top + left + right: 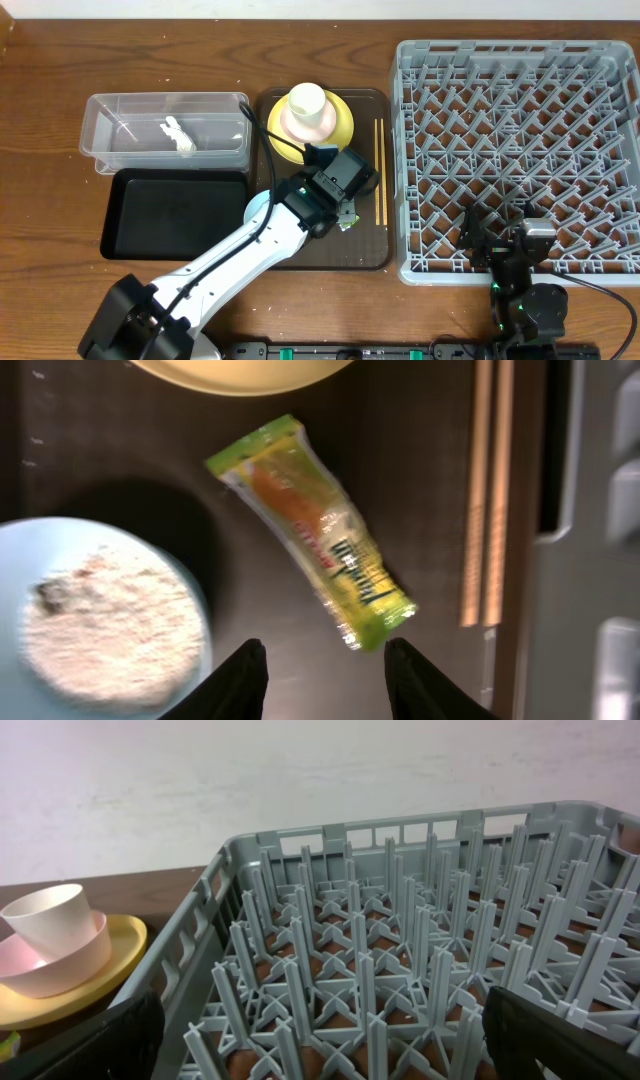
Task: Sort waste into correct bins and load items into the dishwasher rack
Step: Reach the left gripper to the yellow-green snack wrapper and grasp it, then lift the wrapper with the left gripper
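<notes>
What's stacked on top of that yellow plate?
A pinkish-white bowl sits on the yellow plate, with a white cup standing inside it. Whatever lies under the cup in the bowl is hidden.

On the counter (50,60) the rack (520,140) stands right of the tray (365,245); left of the tray, the tub (125,150) (tissue (178,137) inside) sits behind the shallow bin (175,215). On the tray, the cup (307,100) nests in a bowl (290,125) on the plate (343,125) at the rear, and the wrapper (312,530) lies between the rice bowl (30,550) and the chopsticks (379,170).
</notes>
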`<control>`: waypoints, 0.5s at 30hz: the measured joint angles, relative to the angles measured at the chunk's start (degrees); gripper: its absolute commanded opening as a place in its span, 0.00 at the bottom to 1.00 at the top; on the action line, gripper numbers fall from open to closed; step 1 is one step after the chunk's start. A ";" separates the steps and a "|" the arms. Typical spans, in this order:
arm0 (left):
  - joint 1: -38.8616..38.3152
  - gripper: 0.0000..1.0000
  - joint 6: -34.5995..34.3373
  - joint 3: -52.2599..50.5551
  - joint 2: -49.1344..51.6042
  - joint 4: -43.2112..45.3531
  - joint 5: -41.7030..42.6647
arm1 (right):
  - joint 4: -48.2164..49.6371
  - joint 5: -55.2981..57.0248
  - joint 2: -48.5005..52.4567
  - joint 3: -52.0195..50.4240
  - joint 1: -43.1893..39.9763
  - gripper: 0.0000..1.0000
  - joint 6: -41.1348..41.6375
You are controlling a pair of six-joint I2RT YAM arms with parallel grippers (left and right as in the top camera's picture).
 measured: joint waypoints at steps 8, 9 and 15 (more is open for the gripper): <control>0.02 0.40 -5.64 0.00 4.83 3.23 1.16 | 0.00 0.00 0.00 0.00 0.00 0.99 0.00; 0.02 0.40 -5.88 0.00 5.70 3.43 1.25 | 0.00 0.00 0.00 0.00 0.00 0.99 0.00; 0.02 0.40 -7.32 0.00 10.45 4.72 1.18 | -0.02 0.00 0.00 0.00 0.00 0.99 0.00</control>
